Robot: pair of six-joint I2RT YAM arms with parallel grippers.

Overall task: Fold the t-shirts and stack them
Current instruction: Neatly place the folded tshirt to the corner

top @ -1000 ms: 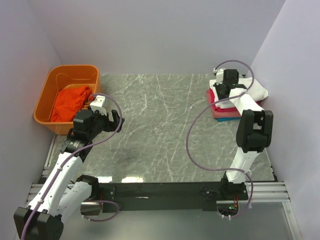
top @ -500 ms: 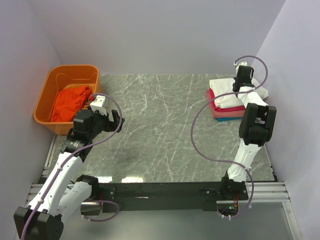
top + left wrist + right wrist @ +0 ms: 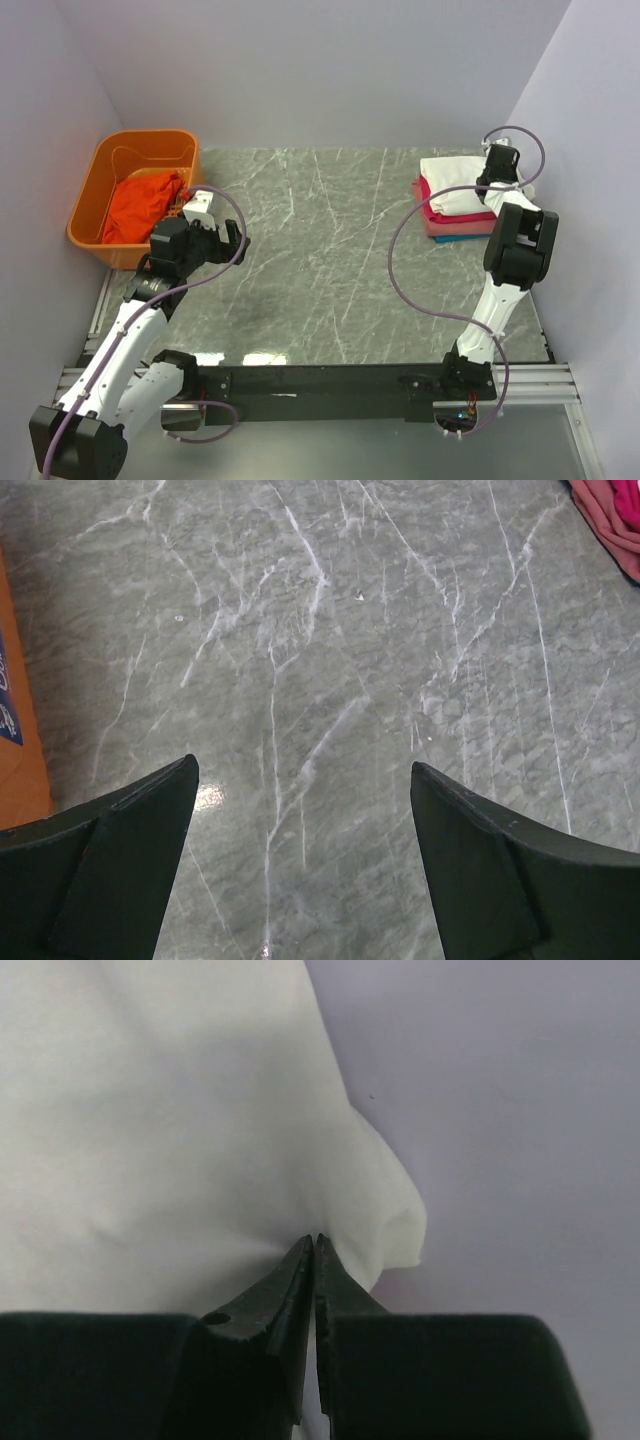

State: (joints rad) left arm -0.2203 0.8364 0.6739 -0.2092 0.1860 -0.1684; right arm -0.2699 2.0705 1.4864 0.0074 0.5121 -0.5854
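Left gripper (image 3: pixel 303 770): jaws wide apart above the grey surface (image 3: pixel 330 630). Right gripper (image 3: pixel 315 1243): jaws pinched together on the white t-shirt (image 3: pixel 150 1110), centre frame.

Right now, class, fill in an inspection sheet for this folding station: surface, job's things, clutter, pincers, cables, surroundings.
surface: grey marble table, bare in the middle.
job's things: folded stack at the far right, white t-shirt on top, pink ones under it, blue one at the bottom; orange-red t-shirt crumpled in the orange basket at the far left.
clutter: nothing seen.
pincers: left pincer open over bare table; right pincer shut, tips at the white t-shirt's edge; whether cloth is pinched cannot be told.
cables: a purple cable loops off each arm.
surroundings: pale walls on three sides.
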